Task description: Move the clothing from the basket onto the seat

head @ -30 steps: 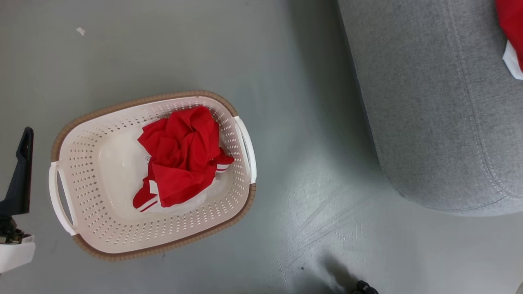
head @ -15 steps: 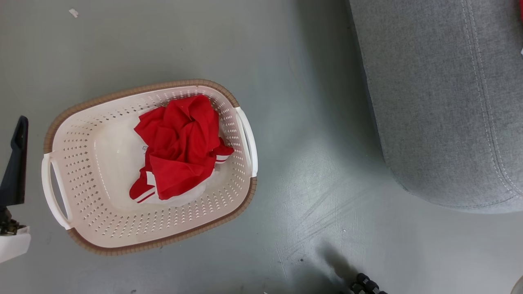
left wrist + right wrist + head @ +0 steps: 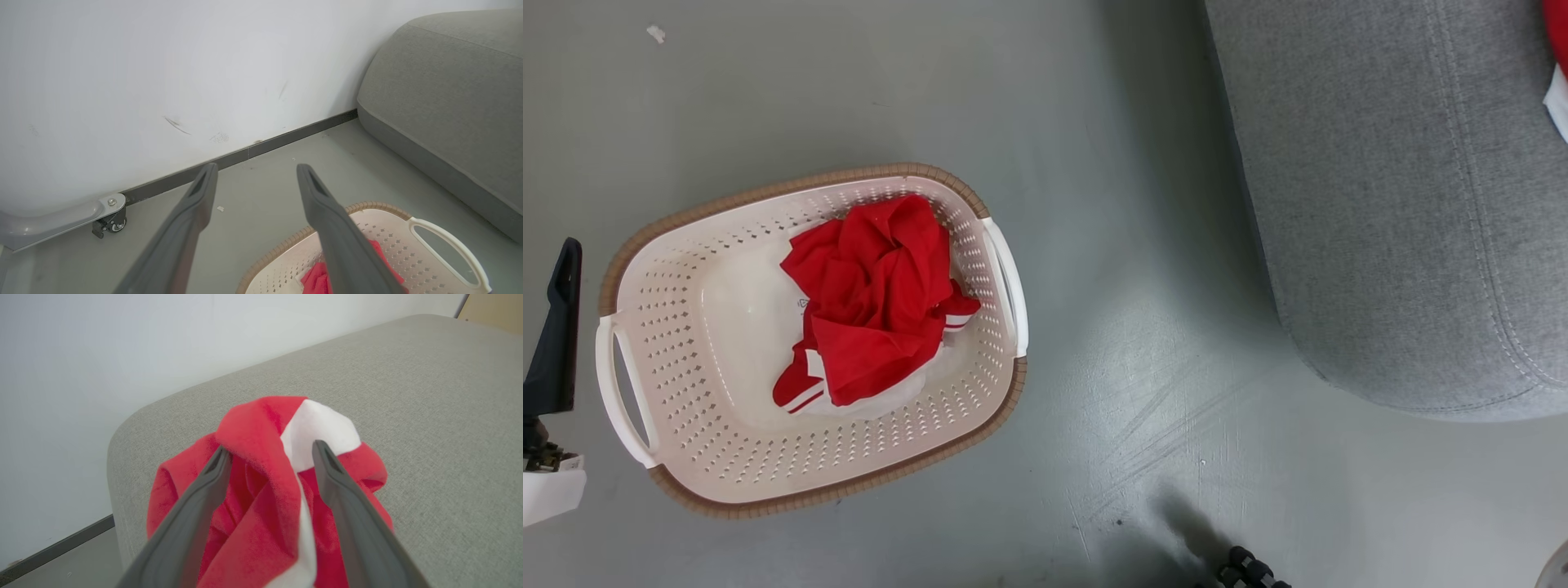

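Observation:
The cream basket (image 3: 792,189) with a brown rim stands on the floor and holds crumpled red clothing (image 3: 874,298) with white stripes. The grey seat (image 3: 1380,204) fills the right side, and another red and white garment (image 3: 1556,33) lies on it at the view's top right edge. In the right wrist view my right gripper (image 3: 271,448) is open, its fingers straddling a raised fold of that garment (image 3: 261,428) on the seat (image 3: 429,396). My left gripper (image 3: 256,169) is open and empty, hanging to the left of the basket (image 3: 408,253); one finger (image 3: 556,327) shows in the head view.
Grey floor lies between the basket and the seat. A white wall with a dark baseboard (image 3: 245,153) runs behind, with a pale wheeled base (image 3: 110,220) against it. A small white scrap (image 3: 655,33) lies far left. A dark knobbed part (image 3: 1245,572) sits at the bottom edge.
The head camera has shifted slightly. The basket and the clothing in it lie as before. My right gripper has gone from shut to open over the garment on the seat.

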{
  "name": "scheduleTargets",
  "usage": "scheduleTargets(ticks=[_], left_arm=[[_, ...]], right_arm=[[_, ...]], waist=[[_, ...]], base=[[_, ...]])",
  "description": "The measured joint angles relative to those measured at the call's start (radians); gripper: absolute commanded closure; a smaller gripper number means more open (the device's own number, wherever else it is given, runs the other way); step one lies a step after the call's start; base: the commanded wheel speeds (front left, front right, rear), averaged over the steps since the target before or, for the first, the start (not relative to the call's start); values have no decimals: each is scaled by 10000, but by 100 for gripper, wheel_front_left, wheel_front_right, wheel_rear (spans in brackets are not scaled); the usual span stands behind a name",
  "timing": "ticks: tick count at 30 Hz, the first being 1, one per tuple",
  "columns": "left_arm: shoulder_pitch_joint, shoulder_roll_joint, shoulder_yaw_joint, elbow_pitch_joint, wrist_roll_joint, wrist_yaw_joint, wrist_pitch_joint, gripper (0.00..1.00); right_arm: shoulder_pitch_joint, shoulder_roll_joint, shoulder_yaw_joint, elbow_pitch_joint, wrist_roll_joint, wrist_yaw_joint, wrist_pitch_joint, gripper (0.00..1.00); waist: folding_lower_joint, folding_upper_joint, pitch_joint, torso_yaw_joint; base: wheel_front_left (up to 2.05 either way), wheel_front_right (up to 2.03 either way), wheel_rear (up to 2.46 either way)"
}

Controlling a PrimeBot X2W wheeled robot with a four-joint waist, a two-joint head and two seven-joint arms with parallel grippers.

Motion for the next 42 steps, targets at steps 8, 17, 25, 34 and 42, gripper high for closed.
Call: scheduleTargets(ticks=[8, 17, 25, 34, 42], left_arm=[[-21, -42, -136, 148, 46, -2, -12, 0], [-150, -205, -274, 391, 79, -2, -86, 0], [-288, -504, -439, 596, 77, -2, -102, 0], [-564, -1011, -464, 853, -27, 6, -174, 0], [-600, -1415, -228, 1193, -359, 59, -188, 0]], right_arm=[[835, 251, 238, -1087, -470, 2, -468, 0], [2030, 412, 362, -2433, -734, 0, -713, 0], [2630, 410, 1937, -2905, -360, 0, -796, 0], [3001, 364, 4278, -2897, 44, 0, -786, 0], [3196, 318, 6232, -2941, -374, 2, -1110, 0]], waist=[[0, 0, -209, -76], [0, 0, -506, -134], [0, 0, -763, -50], [0, 0, -1018, 276], [0, 0, -1372, 708]], base=[[0, 0, 0], [0, 0, 0], [0, 0, 0], [0, 0, 0], [0, 0, 0]])
